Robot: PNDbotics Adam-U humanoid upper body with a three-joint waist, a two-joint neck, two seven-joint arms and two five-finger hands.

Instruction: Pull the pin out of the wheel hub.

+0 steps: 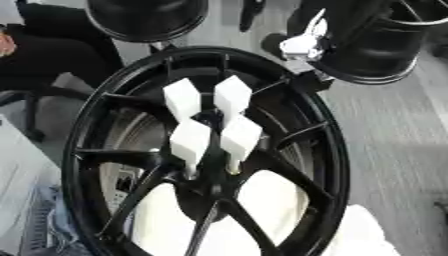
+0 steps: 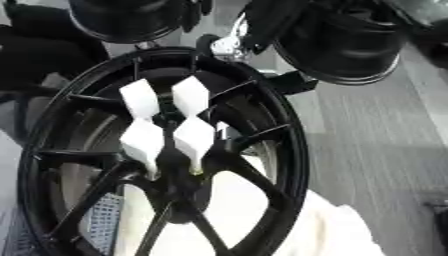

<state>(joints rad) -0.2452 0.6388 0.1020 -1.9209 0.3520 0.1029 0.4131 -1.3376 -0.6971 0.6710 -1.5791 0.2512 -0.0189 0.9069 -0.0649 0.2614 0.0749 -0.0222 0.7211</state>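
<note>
Black wheel [image 1: 206, 150] fills the view, tilted — four white pins [image 1: 215, 125] stuck in the hub at its middle, two far, two near. One robot hand [image 1: 304, 44] shows at the far right rim, pale, well apart from the pins; can't tell if its fingers are open or curled. Other hand not visible. Best bet: reach to one pin, grasp its white head, pull straight along its axis — no twisting sideways.

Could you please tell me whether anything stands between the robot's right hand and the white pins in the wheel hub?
Nothing visible does. The right hand is near the far rim of the black wheel. The four white pins stand exposed at the hub, with only the open rim and spokes in between.
</note>
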